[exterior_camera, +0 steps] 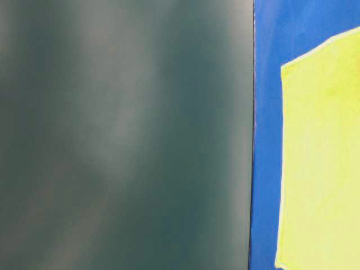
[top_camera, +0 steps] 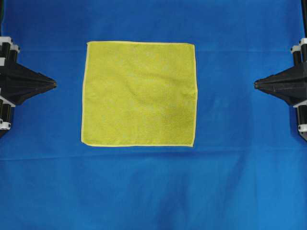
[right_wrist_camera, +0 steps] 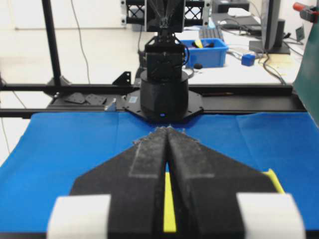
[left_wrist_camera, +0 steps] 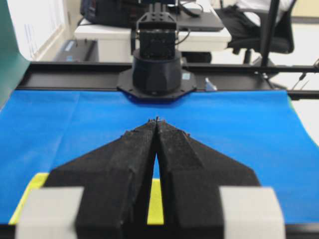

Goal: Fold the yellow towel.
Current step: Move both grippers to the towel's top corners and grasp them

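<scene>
The yellow towel (top_camera: 139, 94) lies flat and unfolded, a square with a paler hem, in the middle of the blue cloth. My left gripper (top_camera: 54, 84) hovers off the towel's left edge, shut, with nothing in it; its tips (left_wrist_camera: 157, 120) meet in the left wrist view, where a strip of the towel (left_wrist_camera: 155, 204) shows below them. My right gripper (top_camera: 255, 84) sits off the towel's right edge, also shut and empty, tips together (right_wrist_camera: 167, 129). The table-level view catches part of the towel (exterior_camera: 323, 163) at its right.
The large blue cloth (top_camera: 153, 187) covers the whole table, with faint creases. A dark green panel (exterior_camera: 124, 135) fills most of the table-level view. Each wrist view shows the opposite arm's black base (left_wrist_camera: 157, 74) (right_wrist_camera: 164, 94) at the far table edge.
</scene>
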